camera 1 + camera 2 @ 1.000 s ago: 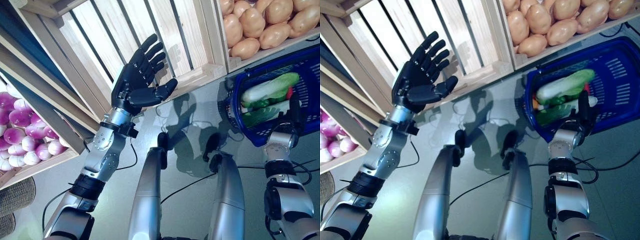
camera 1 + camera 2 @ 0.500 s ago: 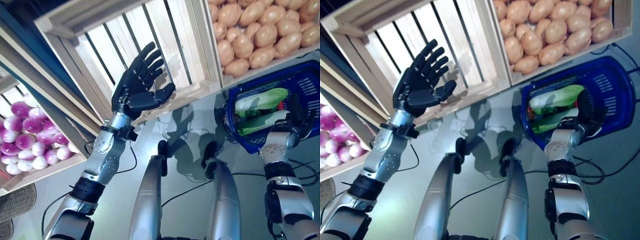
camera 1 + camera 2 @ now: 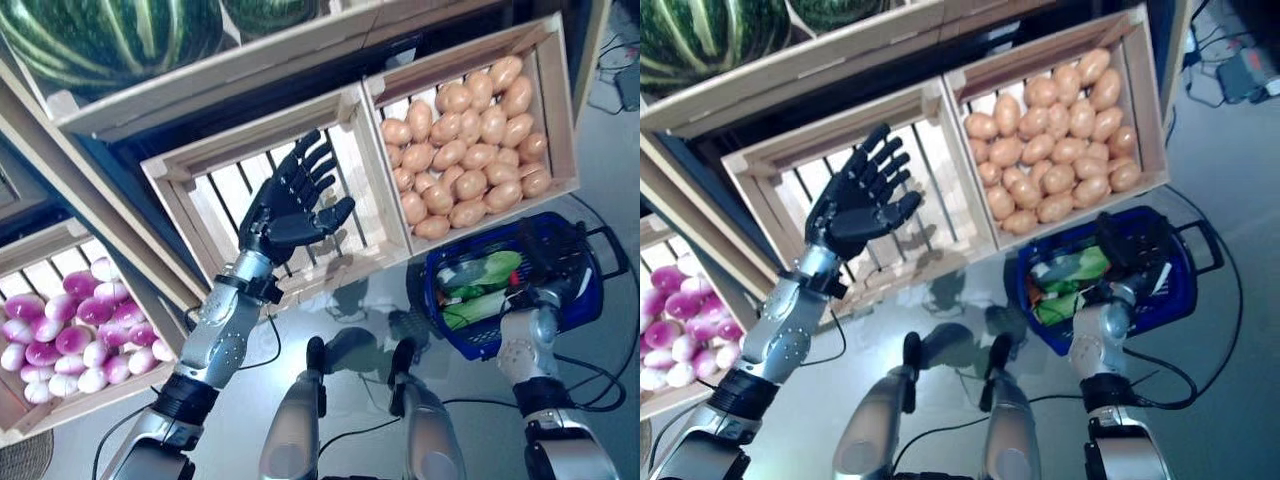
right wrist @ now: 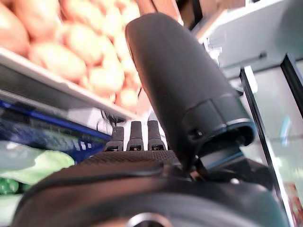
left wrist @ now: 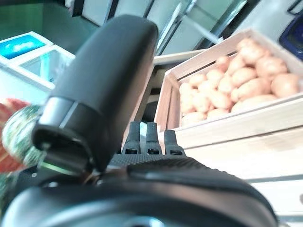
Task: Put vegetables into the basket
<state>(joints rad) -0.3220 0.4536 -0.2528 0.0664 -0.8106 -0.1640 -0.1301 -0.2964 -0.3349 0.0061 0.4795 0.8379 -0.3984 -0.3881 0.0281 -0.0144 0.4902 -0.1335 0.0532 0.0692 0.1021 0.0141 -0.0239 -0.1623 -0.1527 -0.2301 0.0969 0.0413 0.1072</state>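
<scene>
Two hands for you: left hand (image 3: 291,200) spread before empty crate (image 3: 215,185); right hand (image 3: 1127,245) fingers straight over vegetables (image 3: 478,285) in basket (image 3: 580,285)

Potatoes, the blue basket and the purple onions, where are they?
potatoes (image 3: 465,150), left eye view, middle of the pile.
blue basket (image 3: 590,285), left eye view, its right rim.
purple onions (image 3: 70,335), left eye view, middle of the heap.

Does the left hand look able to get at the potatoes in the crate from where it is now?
Probably yes. The left hand is open, raised before the empty slatted crate, and the potatoes lie uncovered in the next crate toward the robot's right, with only the wooden divider between.
</scene>
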